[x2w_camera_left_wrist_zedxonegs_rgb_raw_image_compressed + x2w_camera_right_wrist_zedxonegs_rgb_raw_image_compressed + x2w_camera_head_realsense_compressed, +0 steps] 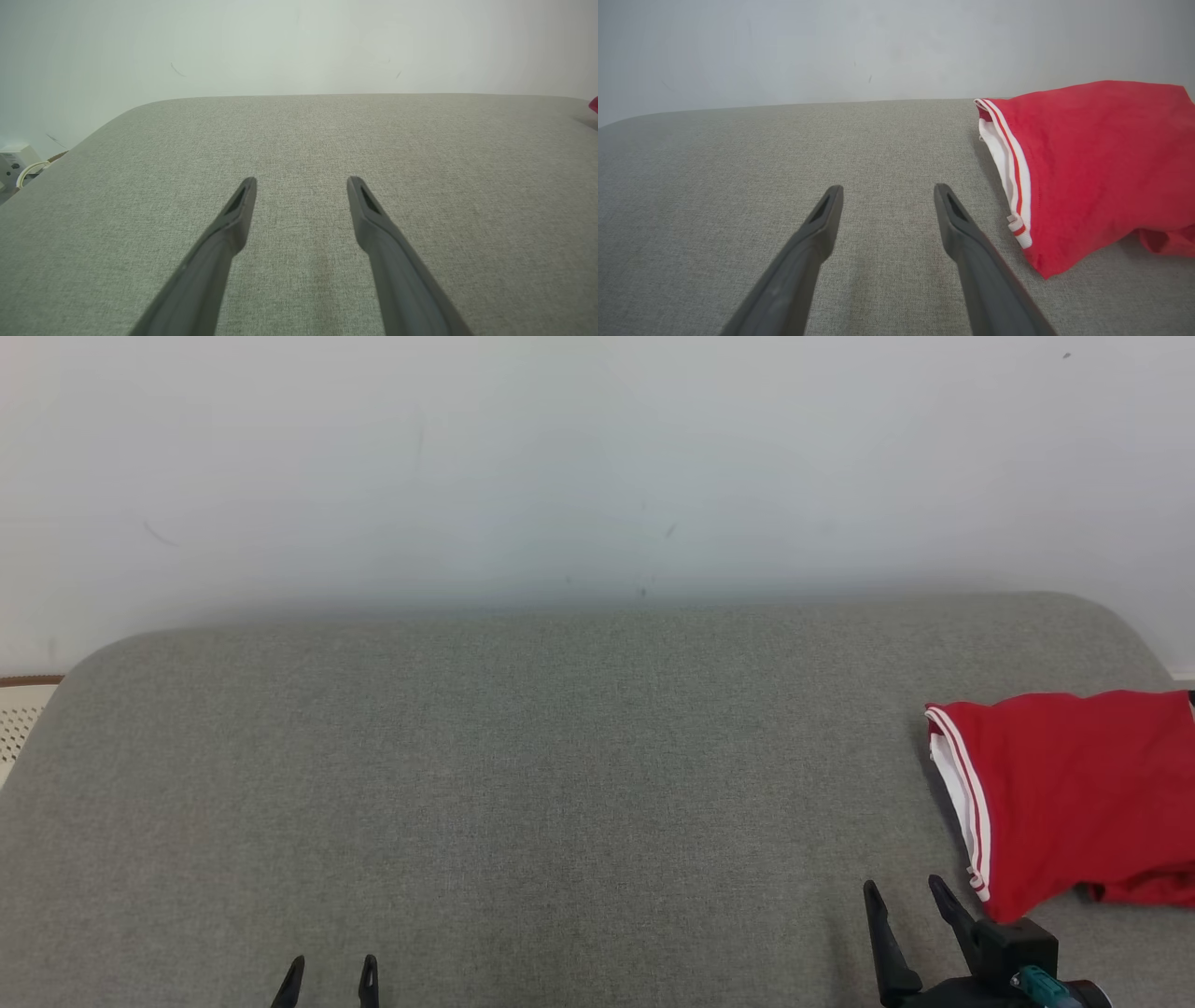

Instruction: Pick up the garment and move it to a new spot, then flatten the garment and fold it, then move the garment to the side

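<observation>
The garment [1074,793] is red with a white, red-striped band along its left edge; it lies folded at the far right of the grey cushioned surface [560,784]. It also shows in the right wrist view, garment [1101,168], just right of my fingers. My right gripper [906,889] stands open near the front edge, a little left of the garment's lower corner and apart from it, nothing between its fingers. At the lower left my left gripper [331,963] is open and empty over bare fabric. A sliver of the garment [594,104] peeks in at the left wrist view's right edge.
A pale wall [597,457] rises right behind the cushioned surface. The surface's back corners are rounded. Left of it, a white perforated object [17,723] and a white box with a cable [16,163] sit beyond the edge.
</observation>
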{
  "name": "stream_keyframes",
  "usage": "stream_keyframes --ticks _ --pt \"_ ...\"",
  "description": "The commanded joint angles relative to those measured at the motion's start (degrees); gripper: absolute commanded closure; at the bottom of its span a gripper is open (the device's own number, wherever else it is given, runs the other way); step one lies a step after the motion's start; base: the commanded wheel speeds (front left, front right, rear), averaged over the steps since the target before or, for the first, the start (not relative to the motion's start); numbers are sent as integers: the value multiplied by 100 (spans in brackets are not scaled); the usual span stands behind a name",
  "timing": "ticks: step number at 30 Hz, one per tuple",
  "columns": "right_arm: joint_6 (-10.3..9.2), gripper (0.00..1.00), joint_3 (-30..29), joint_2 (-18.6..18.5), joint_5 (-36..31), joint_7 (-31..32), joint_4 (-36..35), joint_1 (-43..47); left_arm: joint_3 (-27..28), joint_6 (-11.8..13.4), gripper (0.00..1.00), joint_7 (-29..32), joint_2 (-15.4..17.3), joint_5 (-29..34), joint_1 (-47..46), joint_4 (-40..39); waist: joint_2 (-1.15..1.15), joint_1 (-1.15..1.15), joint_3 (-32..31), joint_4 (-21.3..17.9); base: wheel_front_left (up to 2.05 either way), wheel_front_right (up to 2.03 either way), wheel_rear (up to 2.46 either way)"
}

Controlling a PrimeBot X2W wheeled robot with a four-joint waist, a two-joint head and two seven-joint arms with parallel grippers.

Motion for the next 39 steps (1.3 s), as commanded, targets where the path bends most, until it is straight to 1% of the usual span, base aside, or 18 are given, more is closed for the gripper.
stream_keyframes --ticks 1,3,8,22,23,24,29,32,39 --pt "0 0 21 -38 12 -1 4 0 -16 23 0 -4 0 -29 -14 8 0 0 -4 -1 0 0 0" --pt "0 0 40 -51 26 -1 -1 -9 -27 28 0 -5 0 -39 -6 7 0 0 -12 0 0 0 0" --pt "0 0 -125 27 84 -1 -17 -4 -28 40 0 -5 1 -64 5 21 0 0 -18 -1 0 0 0" --pt "0 0 -126 -7 26 -1 -40 -1 -66 19 0 -4 0 -90 -38 55 0 0 -9 27 0 0 0" --pt "-2 0 -110 -12 -36 -1 -54 6 -34 44 0 -6 -4 -126 -56 58 0 0 4 -312 0 0 0" --pt "6 0 -60 22 -18 -1 -50 -61 -10 35 0 -6 17 -97 -38 32 0 0 37 -510 0 0 0" --pt "-1 0 -57 -29 12 -1 -10 -86 -39 72 0 -5 4 -79 -85 17 0 0 58 -525 0 0 0" --pt "-1 0 -15 -59 -92 -1 -26 -106 -33 73 0 -5 4 -85 -66 24 0 0 53 -534 0 0 0" --pt "0 0 109 -75 -10 -1 -136 -41 -33 82 0 -5 4 -103 -72 49 0 0 48 -540 0 0 0"
